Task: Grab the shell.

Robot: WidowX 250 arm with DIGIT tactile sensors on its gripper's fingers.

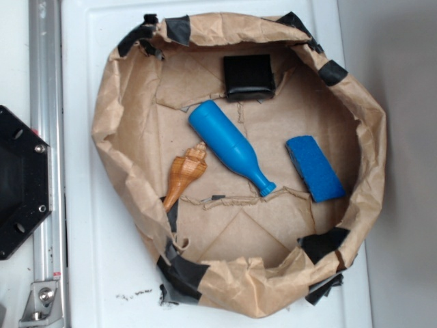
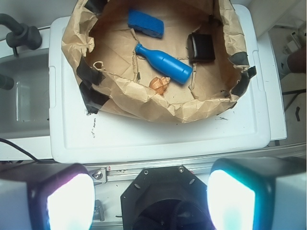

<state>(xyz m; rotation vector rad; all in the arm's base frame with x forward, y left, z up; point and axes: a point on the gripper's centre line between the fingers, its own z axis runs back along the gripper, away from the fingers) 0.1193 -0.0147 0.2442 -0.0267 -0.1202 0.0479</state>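
The orange-brown spiral shell (image 1: 185, 174) lies in the brown paper bowl (image 1: 123, 102), at its left side, pointed tail toward the lower left. In the wrist view only its whorled body (image 2: 159, 84) shows above the paper wall. The blue bottle (image 1: 230, 147) lies right beside it, neck toward the lower right. My gripper (image 2: 151, 201) is open and empty, its two bright pads (image 2: 72, 201) far apart, high above the robot's black base and well short of the bowl. The gripper is out of the exterior view.
A blue sponge block (image 1: 314, 168) and a black box (image 1: 249, 76) also lie in the bowl. The bowl stands on a white tabletop (image 1: 89, 260). A metal rail (image 1: 46, 102) and the black base (image 1: 20, 181) are at the left.
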